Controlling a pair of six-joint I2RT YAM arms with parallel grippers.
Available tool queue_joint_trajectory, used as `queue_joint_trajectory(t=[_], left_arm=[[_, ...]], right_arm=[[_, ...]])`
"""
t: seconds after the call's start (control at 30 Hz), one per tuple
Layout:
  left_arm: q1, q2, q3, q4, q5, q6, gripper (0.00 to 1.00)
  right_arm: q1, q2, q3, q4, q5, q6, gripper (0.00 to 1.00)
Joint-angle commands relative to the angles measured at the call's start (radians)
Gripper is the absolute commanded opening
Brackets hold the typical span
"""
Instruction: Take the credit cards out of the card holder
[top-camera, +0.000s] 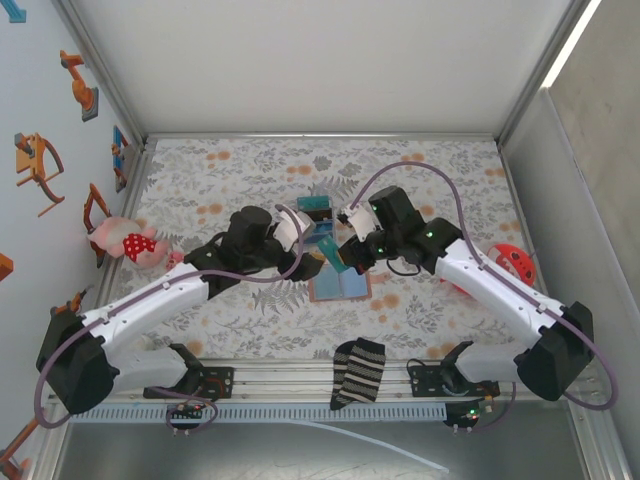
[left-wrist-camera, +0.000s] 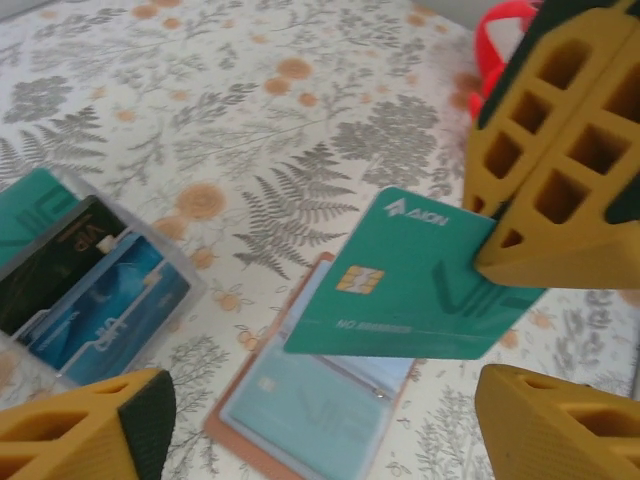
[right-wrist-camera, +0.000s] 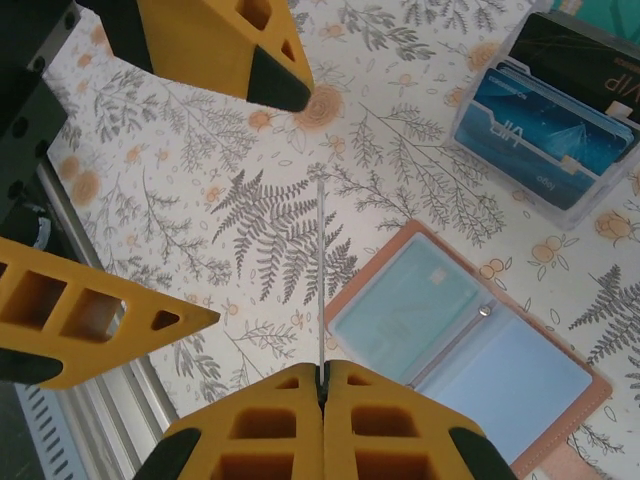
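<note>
The right gripper (right-wrist-camera: 322, 378) was pressed together on one short end of a teal credit card (left-wrist-camera: 420, 285), lifted clear of the table; the card's long axis ran out toward the left gripper (left-wrist-camera: 320, 425), whose fingers stood spread either side without touching it; just below lay the open card holder (right-wrist-camera: 376, 266), another card (right-wrist-camera: 405, 300) in one pocket, the empty left pincer closing to take the teal card

teal card (left-wrist-camera: 400, 295) — "AION", "VIP", boxed cards (left-wrist-camera: 95, 285) — "VIP"
</note>
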Motion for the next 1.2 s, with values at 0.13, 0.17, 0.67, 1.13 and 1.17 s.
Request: queue_joint_trajectory(t=[0.13, 0.17, 0.67, 1.13, 1.17], left_arm=[[0.011, -0.009, 0.039, -0.077, 0.165, 0.158, 0.68], [0.011, -0.005, 0.046, -0.088, 0.175, 0.163, 0.66], [0.011, 0.04, 0.108, -0.128, 0.319, 0.205, 0.13], [0.013, -0.06, 0.026, -0.027, 0.268, 0.126, 0.0], [0.012, -0.082, 0.01, -0.007, 0.248, 0.101, 0.0]], right_arm=[[0.007, -0.001, 0.063, -0.097, -0.119, -0.134, 0.0], [0.006, 0.0, 0.071, -0.106, -0.138, -0.147, 0.0], [0.007, 0.0, 0.095, -0.145, -0.211, -0.203, 0.0], [0.006, -0.21, -0.058, 0.073, 0.121, -0.05, 0.32], [0.006, -0.245, -0.081, 0.107, 0.136, -0.023, 0.36]])
